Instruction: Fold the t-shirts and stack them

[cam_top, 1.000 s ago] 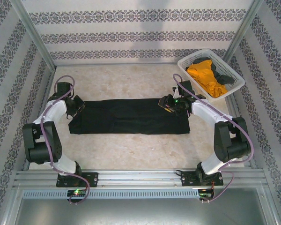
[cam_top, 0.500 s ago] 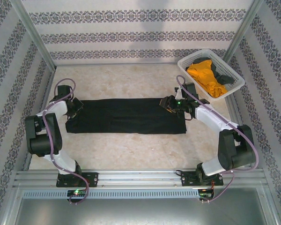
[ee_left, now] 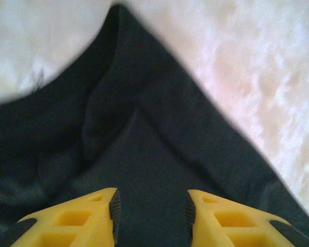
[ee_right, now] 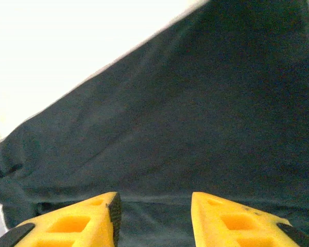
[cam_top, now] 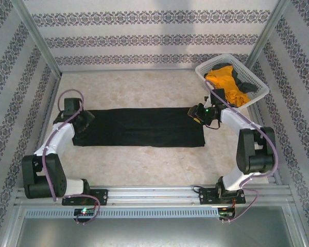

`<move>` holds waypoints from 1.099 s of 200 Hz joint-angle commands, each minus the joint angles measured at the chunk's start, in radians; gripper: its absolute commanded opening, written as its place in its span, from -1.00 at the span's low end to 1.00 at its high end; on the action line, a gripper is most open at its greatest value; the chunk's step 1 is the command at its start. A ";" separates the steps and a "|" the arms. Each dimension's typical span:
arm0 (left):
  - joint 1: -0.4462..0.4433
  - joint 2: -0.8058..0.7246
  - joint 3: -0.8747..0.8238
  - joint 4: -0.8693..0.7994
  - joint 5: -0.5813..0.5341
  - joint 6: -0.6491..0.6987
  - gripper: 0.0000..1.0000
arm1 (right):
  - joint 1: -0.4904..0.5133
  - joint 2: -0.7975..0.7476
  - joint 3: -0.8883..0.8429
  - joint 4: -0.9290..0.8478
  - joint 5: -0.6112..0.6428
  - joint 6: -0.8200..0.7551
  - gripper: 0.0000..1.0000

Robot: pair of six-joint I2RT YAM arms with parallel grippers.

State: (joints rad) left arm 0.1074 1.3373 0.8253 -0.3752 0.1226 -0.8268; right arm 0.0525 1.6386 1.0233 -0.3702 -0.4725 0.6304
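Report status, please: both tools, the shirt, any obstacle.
Left tool open over black t-shirt, left end. Right tool open over right end. Shirt flat, long strip. White basket stands apart, far right.

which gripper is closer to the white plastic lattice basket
Right. The right gripper is at the end of the plain black cloth t-shirt near the white plastic lattice basket; the left gripper, at the opposite end.

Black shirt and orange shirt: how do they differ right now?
The black shirt lies spread flat in a long strip on the table; the orange shirt sits crumpled in the white basket. The black shirt is plain dark, the orange shirt bright. Both are soft cloth.
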 commanded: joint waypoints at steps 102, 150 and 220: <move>-0.086 0.500 0.100 0.314 0.063 -0.252 -0.30 | 0.137 0.244 0.214 -0.420 0.295 -0.050 -0.38; -0.096 0.794 0.456 0.345 0.144 -0.205 -0.28 | 0.278 0.128 0.008 -0.404 0.297 0.054 -0.39; -0.216 1.134 1.004 0.251 0.204 -0.154 -0.25 | 0.556 0.039 -0.162 -0.203 0.167 0.352 -0.36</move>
State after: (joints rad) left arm -0.0666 2.3657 1.7355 -0.0051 0.3153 -1.0157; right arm 0.5274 1.6516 0.9005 -0.6338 -0.2558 0.8364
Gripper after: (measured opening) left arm 0.370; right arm 0.315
